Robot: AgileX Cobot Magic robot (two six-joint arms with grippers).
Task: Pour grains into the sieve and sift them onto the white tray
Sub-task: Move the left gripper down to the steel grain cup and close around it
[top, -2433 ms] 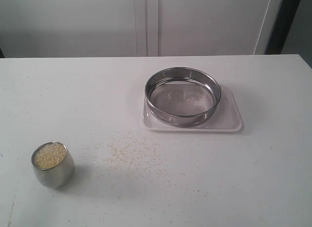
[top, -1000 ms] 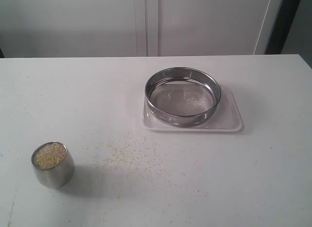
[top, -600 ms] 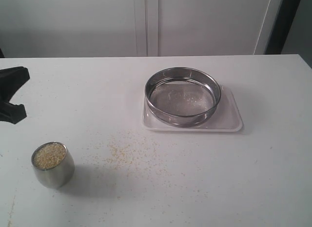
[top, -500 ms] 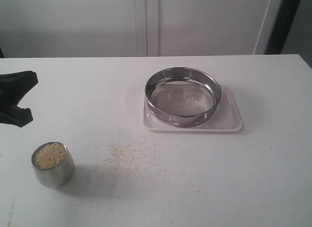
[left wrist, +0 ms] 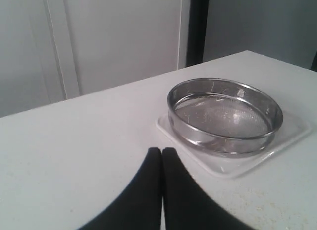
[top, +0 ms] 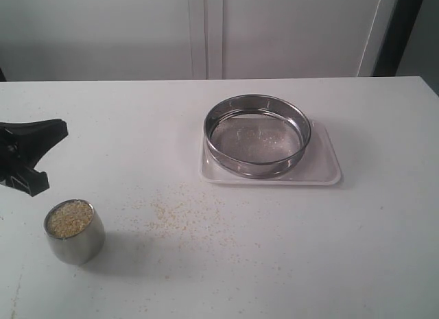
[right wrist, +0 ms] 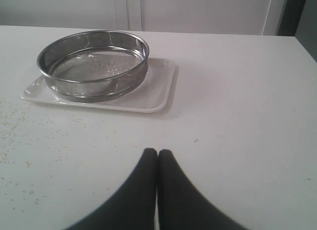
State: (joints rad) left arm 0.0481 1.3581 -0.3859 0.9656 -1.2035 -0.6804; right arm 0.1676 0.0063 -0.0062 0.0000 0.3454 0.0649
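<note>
White tabletop (top: 226, 278) — round steel mesh sieve (top: 257, 135) on flat white tray (top: 324, 169), steel cup (top: 77, 242) of yellow-beige grains (top: 68, 218) well apart; left gripper (left wrist: 162, 152), right gripper (right wrist: 157, 153) — jaws pressed together, empty.

— What carries it all?
— A white table (top: 357, 257).
— What sits on it?
— A tray (top: 326, 169) toward the far side, right of centre. A steel cup (top: 77, 242) stands upright at the near left, well apart from the tray.
— Anything loose?
— Grains (top: 180, 213) lie scattered on the bare top between them.
</note>
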